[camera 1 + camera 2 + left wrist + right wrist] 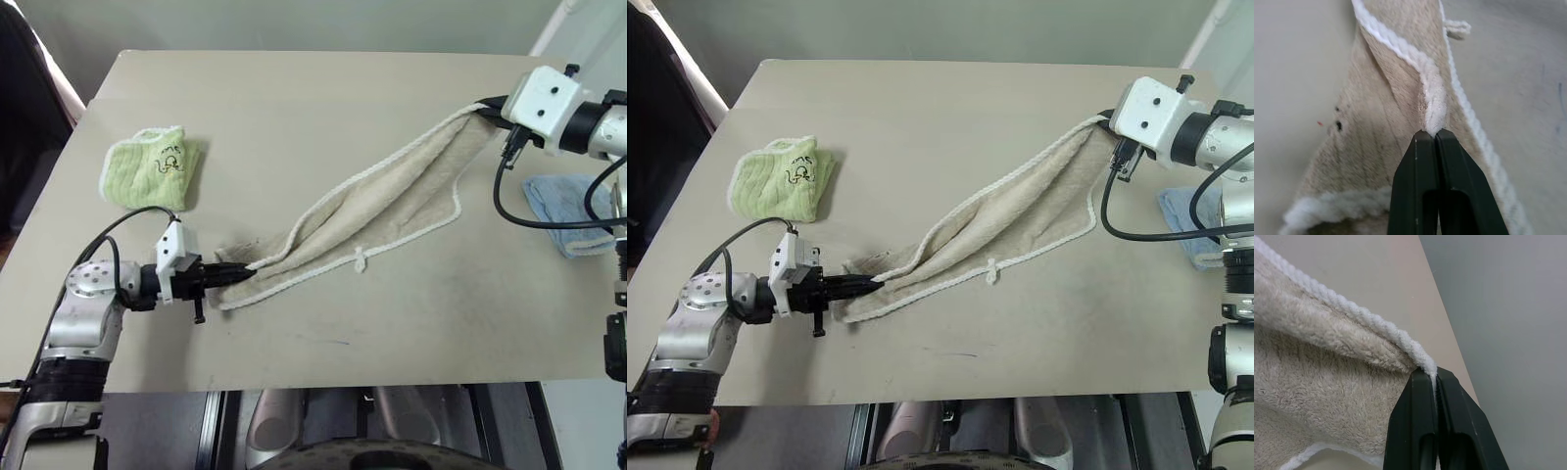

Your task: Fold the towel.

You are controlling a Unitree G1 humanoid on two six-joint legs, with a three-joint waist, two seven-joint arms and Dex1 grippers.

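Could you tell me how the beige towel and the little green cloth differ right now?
The towel is larger and stretched out between the left pincer and right pincer, both shut on its edge; the green cloth lies bunched and untouched. The towel is plain with white edging; the green cloth carries a drawing.

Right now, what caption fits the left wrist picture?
Left hand shut on the towel and its white corded edge.

Silver metal arms with black joints. White boxy wrist blocks, black cables looping off them. Left gripper (pixel 240 274) and right gripper (pixel 482 108): thin black fingers (pixel 1415 196), smooth and wedge-shaped, small dark screws on the blocks.
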